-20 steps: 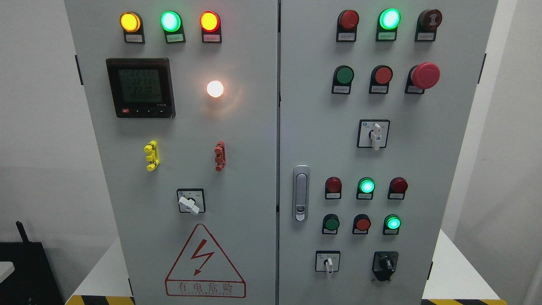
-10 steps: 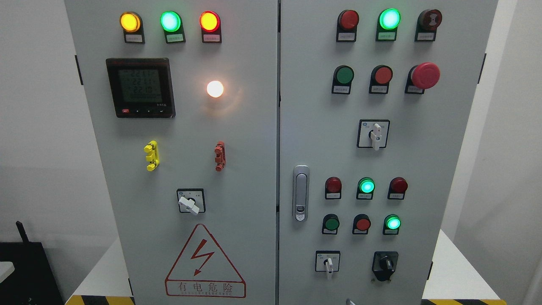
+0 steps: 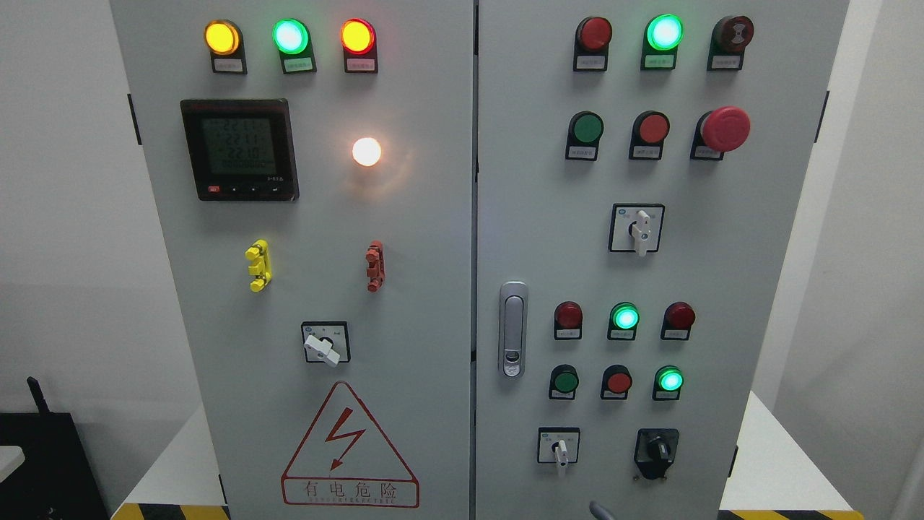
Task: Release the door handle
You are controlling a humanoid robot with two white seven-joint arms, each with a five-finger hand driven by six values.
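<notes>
The silver door handle [image 3: 512, 328] sits flush and upright in its recess at the left edge of the cabinet's right door [image 3: 722, 289]. Nothing touches it. Both grey doors look closed, with a narrow seam between them. A small grey tip of my right hand [image 3: 599, 510] pokes up at the bottom edge, well below the handle and right of the seam. Too little of it shows to tell how it is posed. My left arm is out of view.
The left door [image 3: 419, 289] carries lit lamps, a digital meter [image 3: 239, 149], a rotary switch [image 3: 325, 344] and a warning triangle [image 3: 349, 448]. Buttons, lamps and a red mushroom stop button [image 3: 724, 128] stud the right door. The cabinet stands on a white surface [image 3: 779, 469].
A grey tip of my right hand has risen slightly into view at the bottom edge; one second ago it was absent. The meter digits have changed. The handle has not moved.
</notes>
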